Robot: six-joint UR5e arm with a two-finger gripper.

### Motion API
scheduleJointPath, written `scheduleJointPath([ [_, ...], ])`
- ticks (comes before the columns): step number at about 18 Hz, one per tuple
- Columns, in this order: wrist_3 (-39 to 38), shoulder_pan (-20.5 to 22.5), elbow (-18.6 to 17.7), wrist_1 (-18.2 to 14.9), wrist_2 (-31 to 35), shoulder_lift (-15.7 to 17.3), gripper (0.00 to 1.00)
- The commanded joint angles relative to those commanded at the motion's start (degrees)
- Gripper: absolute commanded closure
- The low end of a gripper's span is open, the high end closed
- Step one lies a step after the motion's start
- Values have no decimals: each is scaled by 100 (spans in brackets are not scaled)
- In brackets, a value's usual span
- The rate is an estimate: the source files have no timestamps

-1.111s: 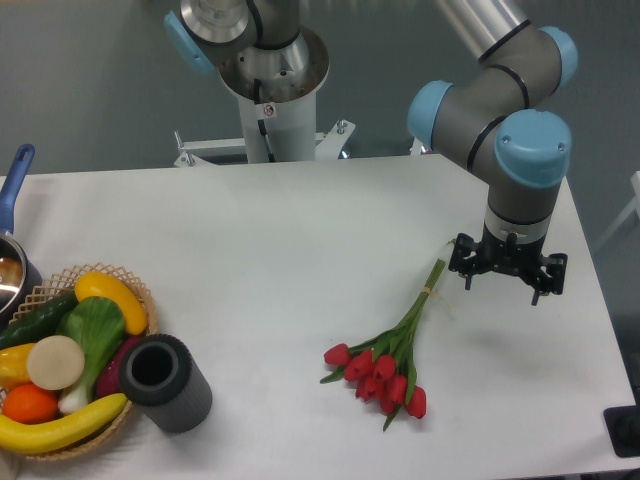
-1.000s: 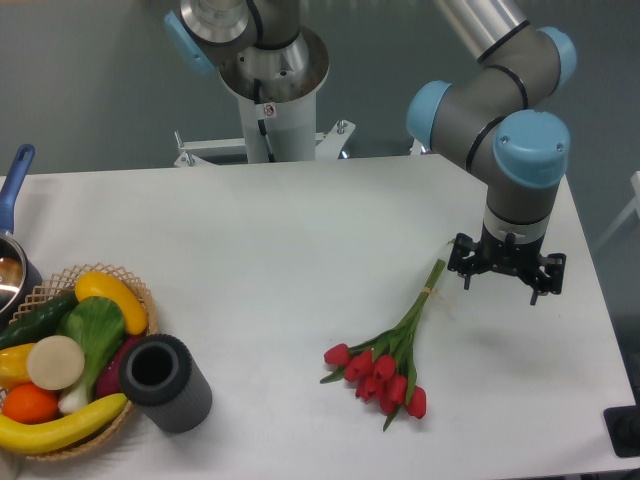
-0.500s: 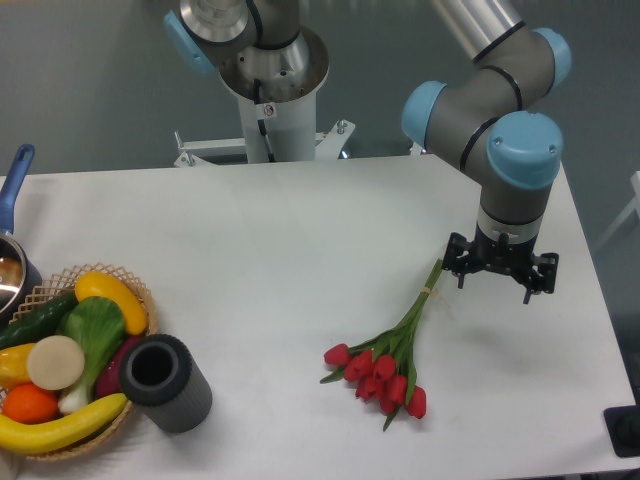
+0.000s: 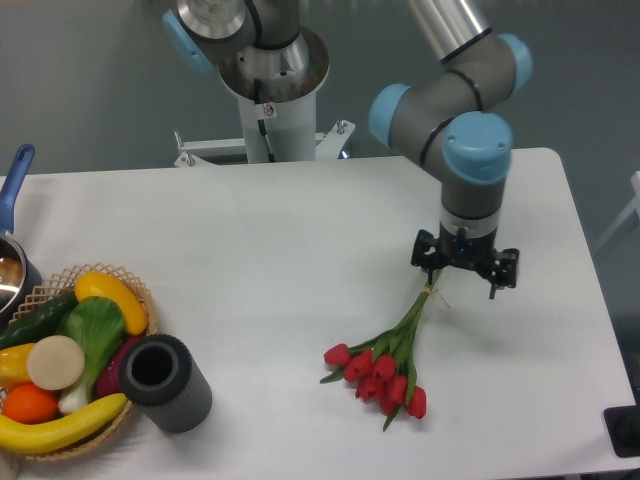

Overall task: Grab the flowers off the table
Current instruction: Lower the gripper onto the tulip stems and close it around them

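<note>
The flowers are a bunch of red tulip buds with long green stems. They lie on the white table at the front right, stems pointing up and to the right. My gripper hangs over the upper end of the stems, pointing down, well above the table. Its fingers are in view and wide open. It holds nothing that I can see.
A wicker basket with yellow, orange and green produce sits at the front left. A dark grey cylinder lies against it. A pot with a blue handle is at the left edge. The arm's base stands behind the table.
My gripper has moved left and slightly back, from right of the stems to over their upper end. The flowers have not moved.
</note>
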Motion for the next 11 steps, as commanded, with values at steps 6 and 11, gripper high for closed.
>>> scheduleJointPath([
  [6, -9, -282, -36, -26, 26, -325, 0],
  [11, 0, -352, 26, -26, 35, -554, 0],
])
